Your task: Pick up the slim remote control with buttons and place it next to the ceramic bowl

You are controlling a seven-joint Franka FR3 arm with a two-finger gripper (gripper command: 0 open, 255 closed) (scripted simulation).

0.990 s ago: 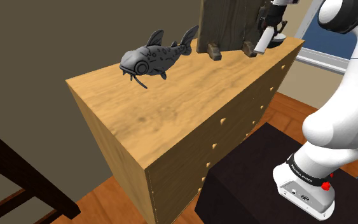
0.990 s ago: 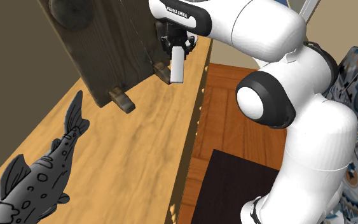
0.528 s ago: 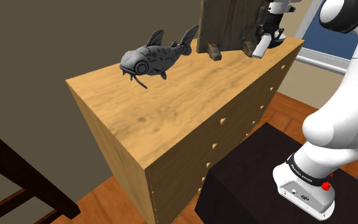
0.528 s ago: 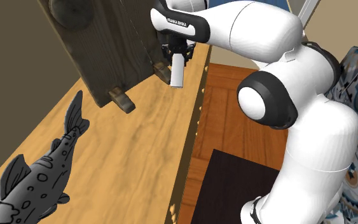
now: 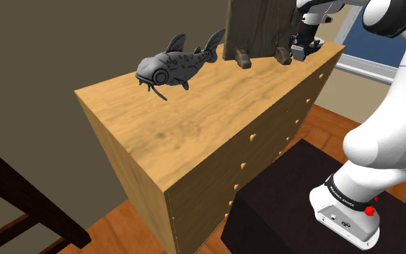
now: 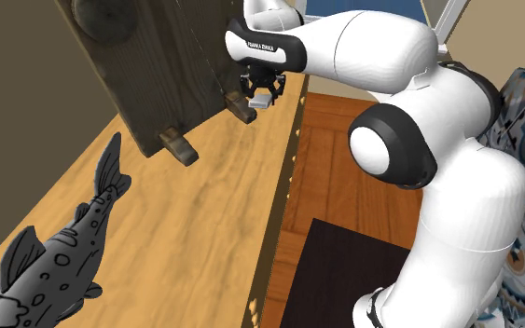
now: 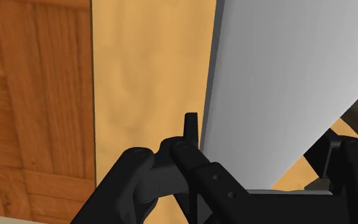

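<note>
The remote control (image 7: pixel 285 76) is a plain white slab lying between my gripper's (image 7: pixel 260 137) two black fingers, which press on its edges. In the shoulder view the gripper (image 5: pixel 301 45) is low over the far end of the wooden dresser top (image 5: pixel 215 108), and a small white piece of the remote (image 5: pixel 296 49) shows under it. The second exterior view shows the gripper (image 6: pixel 261 91) beside the foot of a dark wooden board (image 6: pixel 148 65), with the remote (image 6: pixel 263 102) just beneath the fingers, close to the dresser top (image 6: pixel 204 214).
A dark grey fish figure (image 5: pixel 174 63) stands mid-dresser, toward the wall. The upright dark board (image 5: pixel 252 25) on two feet stands just beside the gripper. The dresser's front edge with drawer knobs drops to a wooden floor. The black stand (image 5: pixel 302 195) is at the lower right.
The remote hung slanted below the gripper a second ago. It has come down to the dresser top, and much less of it shows under the hand. The arm has lowered slightly.
</note>
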